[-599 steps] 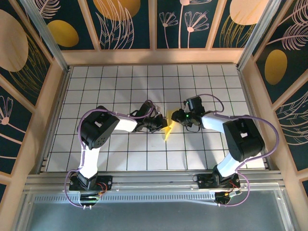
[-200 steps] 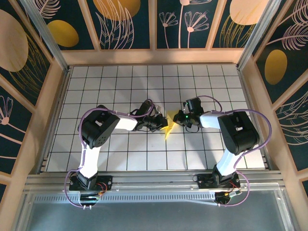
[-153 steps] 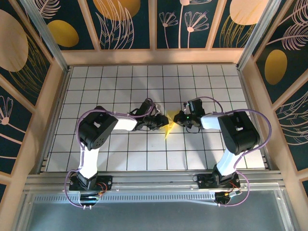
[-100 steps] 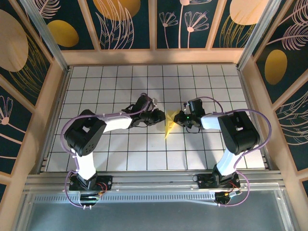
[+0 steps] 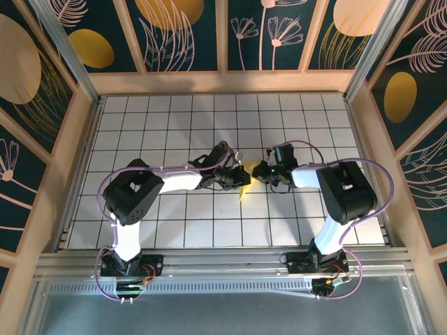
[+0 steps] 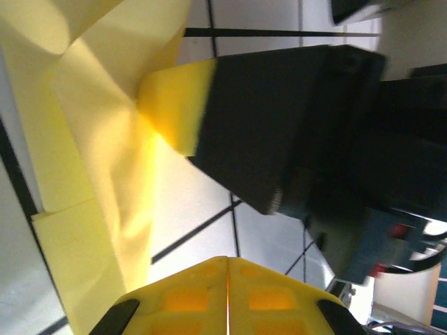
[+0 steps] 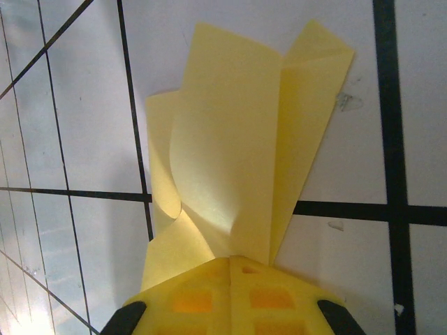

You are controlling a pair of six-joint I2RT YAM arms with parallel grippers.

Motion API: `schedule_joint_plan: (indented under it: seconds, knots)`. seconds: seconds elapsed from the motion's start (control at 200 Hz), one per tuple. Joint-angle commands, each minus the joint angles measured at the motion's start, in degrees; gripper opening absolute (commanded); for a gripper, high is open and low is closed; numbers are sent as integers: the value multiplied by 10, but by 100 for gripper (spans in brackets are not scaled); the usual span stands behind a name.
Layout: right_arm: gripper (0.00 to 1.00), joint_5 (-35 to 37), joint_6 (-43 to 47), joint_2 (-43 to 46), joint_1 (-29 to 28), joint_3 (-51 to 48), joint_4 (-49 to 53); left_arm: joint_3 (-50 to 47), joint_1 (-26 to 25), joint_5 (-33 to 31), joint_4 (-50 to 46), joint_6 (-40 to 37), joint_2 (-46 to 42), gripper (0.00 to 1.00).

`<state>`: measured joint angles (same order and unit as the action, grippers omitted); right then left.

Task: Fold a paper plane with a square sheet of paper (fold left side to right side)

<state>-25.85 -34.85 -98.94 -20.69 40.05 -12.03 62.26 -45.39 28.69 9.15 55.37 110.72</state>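
The yellow sheet of paper (image 5: pixel 244 188), folded into a slim pointed paper-plane shape, lies on the white grid table between both arms. In the right wrist view its creased layers (image 7: pixel 237 139) fan away from my right gripper (image 7: pixel 230 259), which is shut on the paper's near end. My right gripper (image 5: pixel 258 172) sits at the paper's right side in the top view. My left gripper (image 5: pixel 239 176) reaches over it from the left. In the left wrist view its fingertips (image 6: pixel 227 262) are pressed together with nothing between them. The paper (image 6: pixel 105 174) rises just to their left, its corner under the black right gripper (image 6: pixel 279 118).
The white grid table (image 5: pixel 174 223) is enclosed by wooden rails and dark painted wall panels (image 5: pixel 42 84). Both arm bases are bolted at the near edge (image 5: pixel 223 265). The two grippers stand almost touching at the table's middle.
The left arm swung up and away from the paper half a second ago, then came back over its left side. Its jaws closed. The right arm held still on the paper.
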Motion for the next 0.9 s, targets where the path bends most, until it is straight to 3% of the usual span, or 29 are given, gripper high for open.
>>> schedule_joint_plan:
  seconds: [0.0, 0.896]
  knots:
    - [0, 19, 9, -28, -1, -21, 66, 14, 1, 14, -16, 6, 19, 8]
    - [0, 25, 14, -34, -7, -10, 78, -24, -2, -9, -27, -2, 44, 7]
